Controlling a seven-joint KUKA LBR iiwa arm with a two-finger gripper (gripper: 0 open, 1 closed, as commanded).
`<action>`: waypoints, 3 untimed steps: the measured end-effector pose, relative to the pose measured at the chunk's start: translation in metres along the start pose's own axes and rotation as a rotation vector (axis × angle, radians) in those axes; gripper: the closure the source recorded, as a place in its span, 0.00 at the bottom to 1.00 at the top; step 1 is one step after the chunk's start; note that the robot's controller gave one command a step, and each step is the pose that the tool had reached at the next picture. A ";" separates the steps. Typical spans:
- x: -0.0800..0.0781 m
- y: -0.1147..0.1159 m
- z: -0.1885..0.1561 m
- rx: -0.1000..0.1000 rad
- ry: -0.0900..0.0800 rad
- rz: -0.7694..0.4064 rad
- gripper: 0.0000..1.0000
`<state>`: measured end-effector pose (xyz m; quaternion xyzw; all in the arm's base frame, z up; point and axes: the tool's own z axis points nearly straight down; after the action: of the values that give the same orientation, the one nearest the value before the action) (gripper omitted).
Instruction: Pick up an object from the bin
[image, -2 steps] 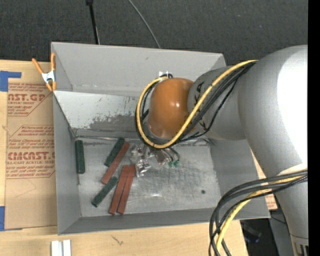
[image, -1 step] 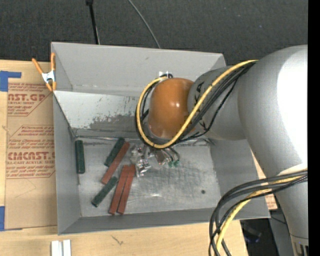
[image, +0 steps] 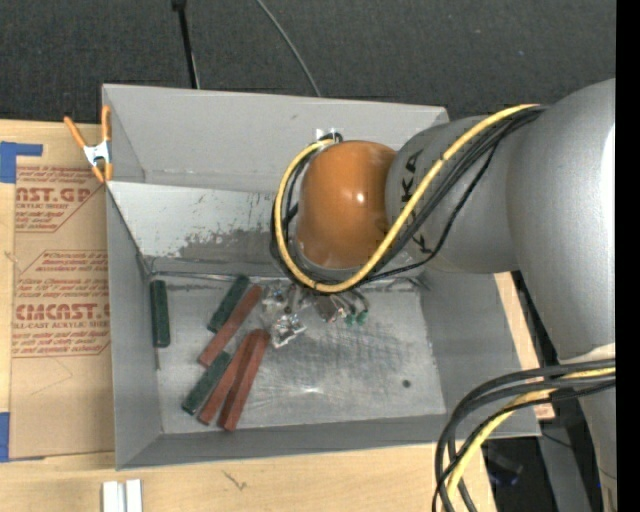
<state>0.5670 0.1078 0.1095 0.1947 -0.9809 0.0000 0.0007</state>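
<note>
Grey arm (image: 540, 190) comes in from the right, with its orange cover (image: 345, 205) over the middle of the bin (image: 300, 130). The gripper (image: 287, 322) hangs under the cover, low over the bin floor. Can't tell how far open it is, and nothing can be seen in its grip.

The likely target is a red-brown bar (image: 228, 326) lying flat on a slant, with its far end just left of the gripper. A dark green bar (image: 229, 302) lies along its left side, touching or nearly so. Nearer, two more red-brown bars (image: 243, 378) lie side by side, their far ends just near of the gripper. Another green bar (image: 206, 386) lies against their left side. A lone green bar (image: 159, 313) sits well apart by the left wall.

Risks:
- The bars are packed close, so a close-up could catch two at once or wedge between them.
- A bar grabbed at its end would likely tilt and slip out.
- The bars are flat and low, so the gripper may scrape the floor.

Writing: black letters on the arm are half hidden by yellow-black cables (image: 440, 170), so not readable in full. No labels to be made out on the bars.
</note>
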 end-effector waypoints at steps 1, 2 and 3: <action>0.015 0.073 -0.016 0.000 -0.003 0.050 1.00; -0.031 0.036 0.005 0.002 -0.006 -0.135 0.00; -0.030 0.039 0.005 0.000 -0.004 -0.137 0.00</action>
<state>0.5800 0.1558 0.1044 0.2613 -0.9652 -0.0005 -0.0011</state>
